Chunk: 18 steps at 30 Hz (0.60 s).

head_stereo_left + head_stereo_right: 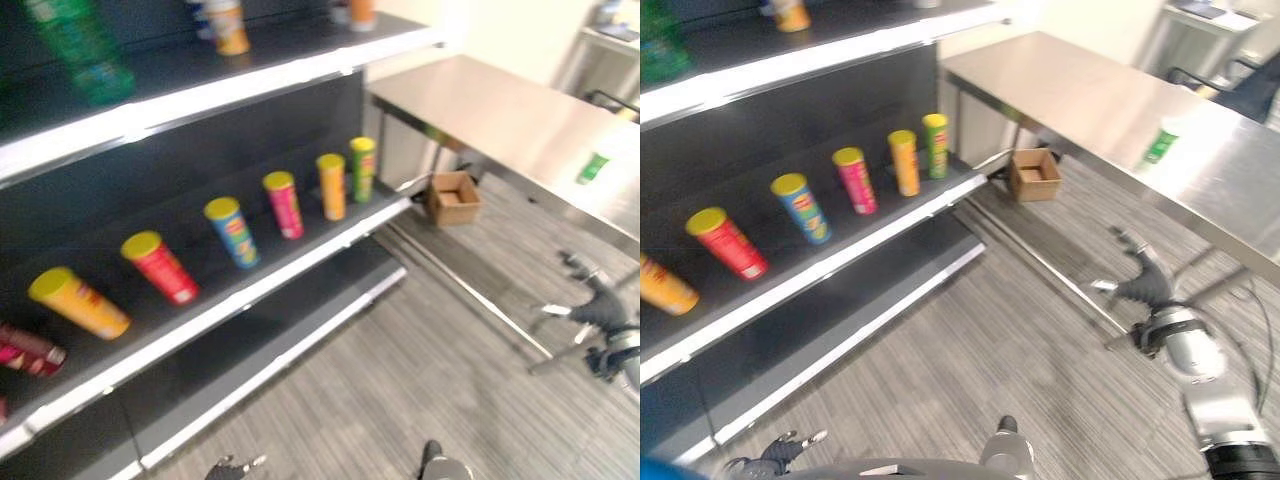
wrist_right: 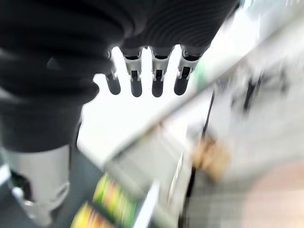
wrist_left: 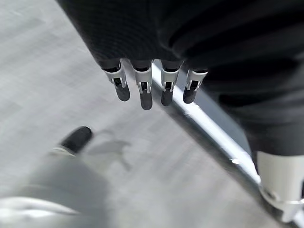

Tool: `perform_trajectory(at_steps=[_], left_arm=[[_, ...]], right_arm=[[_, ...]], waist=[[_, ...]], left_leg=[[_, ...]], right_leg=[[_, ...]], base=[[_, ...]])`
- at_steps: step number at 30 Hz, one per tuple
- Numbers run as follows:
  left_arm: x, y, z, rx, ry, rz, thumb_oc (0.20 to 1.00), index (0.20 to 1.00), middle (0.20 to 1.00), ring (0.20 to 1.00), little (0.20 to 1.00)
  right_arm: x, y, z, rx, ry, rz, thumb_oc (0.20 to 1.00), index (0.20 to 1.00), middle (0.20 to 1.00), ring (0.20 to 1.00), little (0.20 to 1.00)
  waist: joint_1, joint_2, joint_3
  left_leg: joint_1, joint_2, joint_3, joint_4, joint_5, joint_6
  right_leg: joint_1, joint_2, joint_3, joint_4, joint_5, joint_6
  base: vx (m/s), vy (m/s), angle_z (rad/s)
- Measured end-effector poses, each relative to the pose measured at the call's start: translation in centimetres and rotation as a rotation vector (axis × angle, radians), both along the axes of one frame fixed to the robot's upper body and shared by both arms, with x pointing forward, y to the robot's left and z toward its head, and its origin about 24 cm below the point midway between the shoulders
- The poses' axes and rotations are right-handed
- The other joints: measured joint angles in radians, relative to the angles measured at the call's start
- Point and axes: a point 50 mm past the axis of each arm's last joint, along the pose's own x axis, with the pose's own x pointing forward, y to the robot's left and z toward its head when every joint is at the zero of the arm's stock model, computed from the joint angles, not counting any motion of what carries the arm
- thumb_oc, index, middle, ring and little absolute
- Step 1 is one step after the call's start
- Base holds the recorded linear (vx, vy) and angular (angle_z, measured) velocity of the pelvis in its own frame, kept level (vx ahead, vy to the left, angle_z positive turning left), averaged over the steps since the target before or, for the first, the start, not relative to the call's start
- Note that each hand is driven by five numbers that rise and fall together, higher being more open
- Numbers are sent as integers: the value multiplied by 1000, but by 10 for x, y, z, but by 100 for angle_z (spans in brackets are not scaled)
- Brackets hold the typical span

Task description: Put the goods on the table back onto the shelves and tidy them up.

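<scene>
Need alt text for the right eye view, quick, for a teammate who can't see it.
The robot's open right hand hangs empty beside a steel table where one green can lies. Left, a dark shelf holds a row of upright cans; a cardboard box sits on the floor.

Head stereo pair: both eyes look steeply down from above, facing the shelves (image 1: 250, 290) on the robot's left and the steel counter (image 1: 1110, 110) on its right. Shared content: the row of tubes (image 1: 285, 204) on the middle shelf, the cardboard box (image 1: 1034, 175) on the floor, the green item (image 1: 1160, 146) on the counter.

Left wrist camera: very close, looks along the left robot hand (image 3: 152, 85) down at the floor and a shelf edge.

Right wrist camera: equally close, looks past the right robot hand (image 2: 147, 76) toward the counter, shelf tubes and box.
</scene>
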Motion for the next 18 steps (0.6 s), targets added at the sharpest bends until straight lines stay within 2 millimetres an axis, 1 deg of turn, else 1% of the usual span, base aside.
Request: perform_trajectory(at_steps=[1, 2, 3, 4, 5, 6, 7, 8, 9, 10, 11, 12, 13, 14, 15, 16, 17, 18], left_arm=[[1, 7, 2, 16, -4, 14, 1000, 1000, 1000, 1000, 1000], [2, 13, 5, 32, -6, 22, 1000, 1000, 1000, 1000, 1000], [2, 17, 6, 42, -10, 25, 1000, 1000, 1000, 1000, 1000], [1, 14, 5, 33, -8, 24, 1000, 1000, 1000, 1000, 1000], [0, 9, 3, 18, -4, 29, 1000, 1000, 1000, 1000, 1000], [-1, 6, 2, 11, -2, 27, 1000, 1000, 1000, 1000, 1000], [-5, -5, -3, -19, -1, 32, 1000, 1000, 1000, 1000, 1000], [-8, -8, -4, -27, 6, 28, 1000, 1000, 1000, 1000, 1000], [-12, -13, -7, -41, 25, 20, 1000, 1000, 1000, 1000, 1000], [-16, -18, -10, -53, 46, 17, 1000, 1000, 1000, 1000, 1000], [-16, -22, -11, -64, 53, 11, 1000, 1000, 1000, 1000, 1000], [-17, -26, -13, -75, 56, 11, 1000, 1000, 1000, 1000, 1000], [-19, -29, -14, -82, 64, 12, 1000, 1000, 1000, 1000, 1000], [-23, -43, -19, -117, 83, 6, 1000, 1000, 1000, 1000, 1000], [-16, -40, -16, -109, 62, -4, 1000, 1000, 1000, 1000, 1000], [-8, -26, -10, -70, 25, -10, 1000, 1000, 1000, 1000, 1000], [0, -16, -6, -46, 1, -12, 1000, 1000, 1000, 1000, 1000], [-1, -14, -5, -41, -2, -8, 1000, 1000, 1000, 1000, 1000]], right_arm=[[-2, 0, 8, -1, -51, 3, 1000, 1000, 1000, 1000, 1000], [-3, 1, 15, 6, -93, 8, 1000, 1000, 1000, 1000, 1000], [-2, 2, 22, 17, -153, 8, 1000, 1000, 1000, 1000, 1000], [0, 3, 24, 21, -165, 11, 1000, 1000, 1000, 1000, 1000], [3, 4, 28, 18, -180, 18, 1000, 1000, 1000, 1000, 1000], [4, 6, 30, 25, -195, 22, 1000, 1000, 1000, 1000, 1000], [9, 8, 35, 37, -229, 28, 1000, 1000, 1000, 1000, 1000], [10, 9, 34, 51, -238, 27, 1000, 1000, 1000, 1000, 1000], [11, 11, 32, 67, -244, 26, 1000, 1000, 1000, 1000, 1000], [11, 11, 29, 80, -243, 17, 1000, 1000, 1000, 1000, 1000], [11, 8, 25, 88, -231, 1, 1000, 1000, 1000, 1000, 1000], [11, 4, 21, 90, -212, -17, 1000, 1000, 1000, 1000, 1000], [11, 2, 17, 93, -193, -29, 1000, 1000, 1000, 1000, 1000], [12, -7, 17, 71, -173, -58, 1000, 1000, 1000, 1000, 1000], [14, -9, 13, 97, -175, -82, 1000, 1000, 1000, 1000, 1000], [16, -6, 3, 139, -161, -98, 1000, 1000, 1000, 1000, 1000], [16, -4, -2, 142, -139, -93, 1000, 1000, 1000, 1000, 1000], [18, -3, 2, 142, -152, -91, 1000, 1000, 1000, 1000, 1000]], waist=[[-1, -10, -2], [-2, -39, -6], [12, -79, 0], [10, -96, -2], [13, -118, 8], [20, -136, 12], [40, -145, 41], [48, -148, 52], [66, -149, 65], [77, -142, 70], [80, -136, 72], [86, -107, 78], [84, -83, 80], [90, 17, 68], [122, 40, 84], [142, -5, 95], [118, -42, 115], [117, -47, 112]], left_leg=[[-4, 22, -15, 5, 71, 38], [-6, 43, -36, 12, 170, 63], [-33, 47, -107, 81, 161, 57], [-67, 6, -157, 121, 127, 17], [-118, -89, -247, 180, 36, -41], [-146, -155, -288, 213, -56, -21], [-191, -292, -321, 220, -210, 7], [-200, -359, -369, 177, -244, 34], [-206, -436, -403, 113, -267, 56], [-236, -487, -411, 55, -267, 57], [-258, -523, -415, 13, -262, 64], [-287, -535, -399, -15, -250, 80], [-315, -535, -388, -37, -255, 73], [-346, -478, -389, -104, -283, 33], [-353, -425, -354, -78, -177, 81], [-345, -434, -282, -43, -184, 70], [-361, -424, -261, -18, -186, 58], [-344, -439, -232, -47, -180, 66]], right_leg=[[-1, 24, 6, 5, -25, -17], [11, 49, 10, -4, -32, -40], [30, 69, 52, -46, -19, -97], [41, 72, 66, -80, -15, -105], [60, 81, 116, -139, 26, -142], [66, 77, 142, -174, 48, -149], [107, 73, 159, -264, 78, -146], [109, 72, 194, -268, 90, -143], [116, 72, 220, -277, 89, -143], [119, 73, 230, -293, 88, -142], [123, 73, 233, -306, 86, -139], [132, 83, 209, -314, 79, -129], [137, 98, 201, -314, 71, -119], [133, 186, 178, -266, 27, -129], [73, 200, 122, -66, -17, -140], [54, 161, 128, 25, -138, -139], [86, 161, 131, -19, -147, -114], [113, 157, 141, -67, -129, -96]], base=[[18, -333, -43], [-15, -456, -65], [-62, -398, -66], [-60, -387, -73], [-10, -185, -54], [145, -199, -99], [217, -265, -99], [241, -200, -117], [129, -81, -77], [143, -70, -70], [167, -88, -49], [219, -112, -27], [324, -106, -18], [325, -71, -39], [290, -44, -66], [330, -6, -27], [362, 11, 8], [476, 18, 23]])
